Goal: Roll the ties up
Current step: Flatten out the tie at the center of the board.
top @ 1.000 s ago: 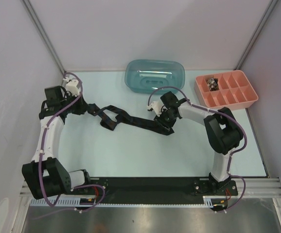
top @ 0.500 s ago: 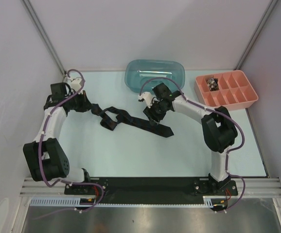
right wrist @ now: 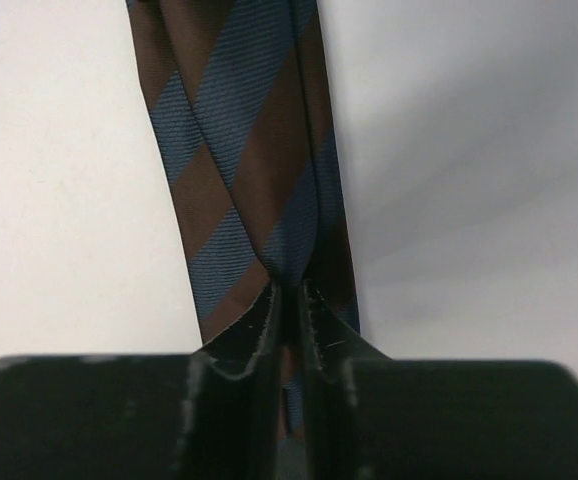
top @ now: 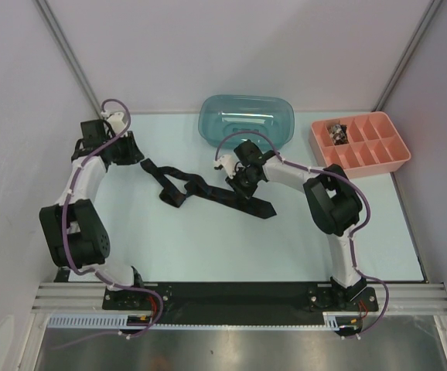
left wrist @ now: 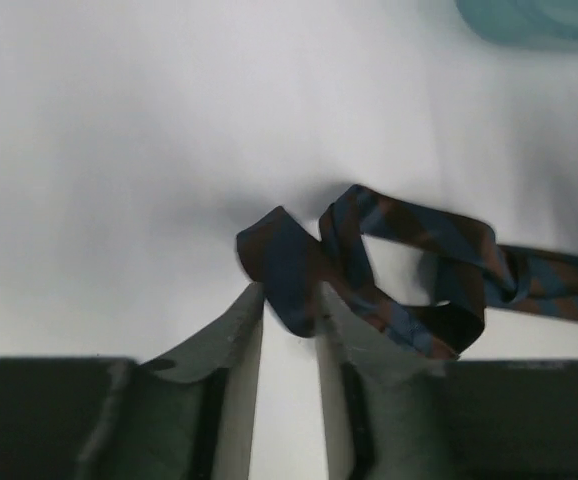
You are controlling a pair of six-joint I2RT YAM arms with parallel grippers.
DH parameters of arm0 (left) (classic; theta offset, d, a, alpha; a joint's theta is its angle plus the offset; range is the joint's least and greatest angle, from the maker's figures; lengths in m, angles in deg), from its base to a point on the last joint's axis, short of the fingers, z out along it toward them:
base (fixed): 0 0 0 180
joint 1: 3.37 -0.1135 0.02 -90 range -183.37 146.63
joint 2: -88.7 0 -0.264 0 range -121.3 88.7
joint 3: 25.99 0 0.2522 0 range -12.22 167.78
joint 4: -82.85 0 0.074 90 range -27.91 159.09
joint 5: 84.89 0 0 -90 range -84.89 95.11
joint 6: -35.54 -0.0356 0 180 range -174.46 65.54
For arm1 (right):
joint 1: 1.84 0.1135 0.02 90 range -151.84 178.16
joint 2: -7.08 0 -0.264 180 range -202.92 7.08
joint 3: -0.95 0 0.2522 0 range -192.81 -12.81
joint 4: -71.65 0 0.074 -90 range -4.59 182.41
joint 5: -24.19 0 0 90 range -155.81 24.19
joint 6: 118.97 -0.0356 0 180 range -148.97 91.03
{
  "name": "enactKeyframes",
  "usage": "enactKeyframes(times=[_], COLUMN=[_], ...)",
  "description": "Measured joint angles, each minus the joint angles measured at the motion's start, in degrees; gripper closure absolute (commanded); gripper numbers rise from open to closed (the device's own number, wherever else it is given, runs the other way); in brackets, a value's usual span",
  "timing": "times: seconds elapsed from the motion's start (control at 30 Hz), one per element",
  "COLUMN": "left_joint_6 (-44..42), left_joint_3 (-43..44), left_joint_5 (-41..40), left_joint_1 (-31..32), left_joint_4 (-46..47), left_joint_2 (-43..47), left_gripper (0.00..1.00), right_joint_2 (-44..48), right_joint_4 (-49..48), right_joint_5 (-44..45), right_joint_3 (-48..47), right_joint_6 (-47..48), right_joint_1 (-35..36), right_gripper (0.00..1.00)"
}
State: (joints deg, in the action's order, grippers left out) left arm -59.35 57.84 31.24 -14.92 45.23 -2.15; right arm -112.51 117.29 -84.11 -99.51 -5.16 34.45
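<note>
Pale walls close in a light table (top: 208, 255); a teal tub (top: 281, 116) stands at the far middle and a salmon tray (top: 397, 158) with compartments at the far right.

One tie (top: 208, 193) lies across the middle of the table, running from far left to near right. In the left half it is bunched and looped, and its right end lies flat. From above it looks black; the wrist views show brown and blue stripes.

The left gripper (top: 137, 158) is at the left end of the tie. Its jaws stand a little apart and the end lies at their tips, not pinched as far as I can see. The right gripper (top: 241, 182) is clamped on the tie, right of the bunched part.

I judge that rolling is not yet begun and the step in hand is laying the tie out straight. The next move calls for a gentle pull to open the loop and flatten the band, then a firm grip on one end to start the first turn.

I can read no brand, label or writing anywhere.
</note>
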Motion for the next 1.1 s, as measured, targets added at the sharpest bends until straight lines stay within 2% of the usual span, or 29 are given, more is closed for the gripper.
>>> enactKeyframes(times=[0.17,0.37,0.47,0.67,1.1], left_joint_6=[2.0,5.0,7.8,15.1,24.0], left_joint_3=[-0.5,-12.6,-17.1,-22.7,-21.6], left_joint_5=[0.3,3.0,4.7,6.0,5.1], left_joint_1=[-1.8,-2.8,-1.9,1.8,4.1], left_joint_4=[2.0,2.0,2.4,5.2,14.2], left_joint_2=[1.7,11.8,13.0,10.4,-1.2], left_gripper=[0.47,0.44,0.44,0.43,0.44], right_joint_2=[0.1,1.5,2.2,4.0,8.0], right_joint_4=[-0.4,-2.3,-2.8,-3.3,-3.8], right_joint_5=[0.4,0.4,0.0,-0.6,-0.6], right_joint_3=[0.4,2.8,3.9,6.6,12.2], right_joint_6=[0.5,0.9,1.1,1.8,3.7], right_joint_1=[-0.1,-0.3,-0.4,-0.4,-0.6], right_gripper=[1.00,1.00,1.00,1.00,1.00])
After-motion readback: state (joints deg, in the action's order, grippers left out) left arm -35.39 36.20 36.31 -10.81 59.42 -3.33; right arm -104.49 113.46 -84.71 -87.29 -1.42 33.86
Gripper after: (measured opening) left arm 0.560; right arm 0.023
